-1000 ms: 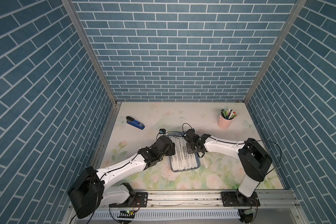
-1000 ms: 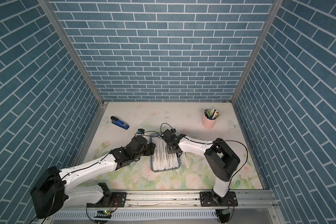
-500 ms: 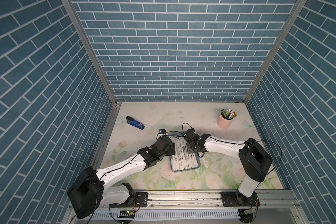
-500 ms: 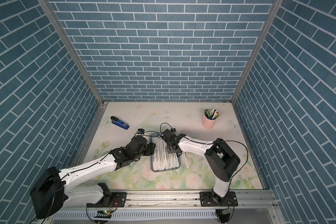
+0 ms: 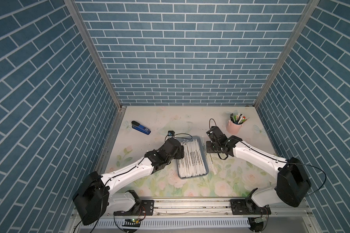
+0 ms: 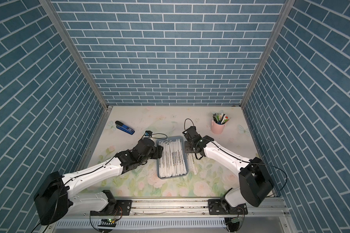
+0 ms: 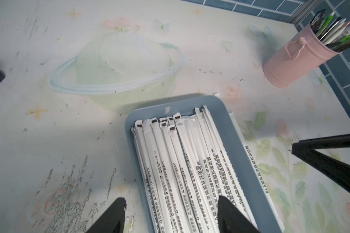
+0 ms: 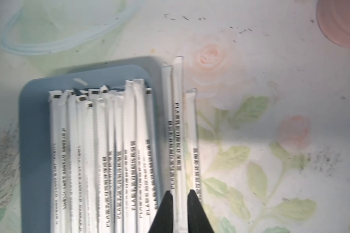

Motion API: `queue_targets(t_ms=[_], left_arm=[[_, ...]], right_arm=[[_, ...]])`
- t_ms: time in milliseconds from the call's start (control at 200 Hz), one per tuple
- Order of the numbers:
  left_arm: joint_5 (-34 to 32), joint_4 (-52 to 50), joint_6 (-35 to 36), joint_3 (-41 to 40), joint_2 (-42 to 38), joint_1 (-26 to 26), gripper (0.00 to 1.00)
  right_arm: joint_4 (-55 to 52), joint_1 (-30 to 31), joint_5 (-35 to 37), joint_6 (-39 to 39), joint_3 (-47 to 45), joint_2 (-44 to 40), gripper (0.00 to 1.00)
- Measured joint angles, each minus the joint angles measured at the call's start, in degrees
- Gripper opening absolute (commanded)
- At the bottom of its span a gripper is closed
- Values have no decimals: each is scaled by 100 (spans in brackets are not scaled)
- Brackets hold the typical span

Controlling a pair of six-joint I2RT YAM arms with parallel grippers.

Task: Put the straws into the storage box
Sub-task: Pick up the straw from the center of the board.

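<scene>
- Top views, progress: close to finished, at a guess. Most of the long white paper-wrapped straws [image 5: 192,159] already lying side by side inside the shallow blue-grey plastic storage tray [image 5: 192,177], mid-way across the pale floral worktop [image 5: 170,121]. A few loose straws [image 6: 192,164] left flat on the worktop, just beside the tray's right wall.
- Top views, arms: left fingers [image 5: 181,151] at the tray's left wall, right fingers [image 6: 187,148] well above the loose straws. Gap of either pair too small to judge here. Blue-and-black stapler [image 5: 141,127] and round pink cup of pens [image 5: 233,129] well apart from tray and arms.
- Left wrist view: left fingers [image 7: 113,215] spread wide, holding nothing. One outside the tray wall above bare worktop, its partner above the packed straws [image 7: 180,171].
- Right wrist view: three loose straws [image 8: 178,121] outside the tray [image 8: 34,121], parallel to those inside. Right fingers [image 8: 166,211] nearly pressed together, one on each side of the middle loose straw. No pinch yet: fingers still above it.
- Left to do, judging from this: carrying those three over the rim and in.
- Against a second ago: right fingers then above the tray's right part, now shifted outward over the loose straws. Left arm slightly higher; tray and packed straws in the same place as then.
</scene>
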Motion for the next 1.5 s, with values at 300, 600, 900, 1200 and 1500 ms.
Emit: queue_targets(t_ms=[300,600,900,1200,1500], left_arm=[[511,616,-120,249,848,-450,74],[957,1259,-372,243,1252,-973,74],[1381,1773,-297,39,1290,-1123,74],[1547,1996,-210,-111,1394,-1209,74],[1139,1585,-101,-155,807,-1027,74]], right_arm=[[131,-295,-557,-505,-514,243,26],[634,-299,-756,-658,-586,835,25],[909,-302,-669,-702,-660,1099,17],[1097,-334,-518,-804,-761,1071,7],[466,-337,-391,-793,-575,498,6]])
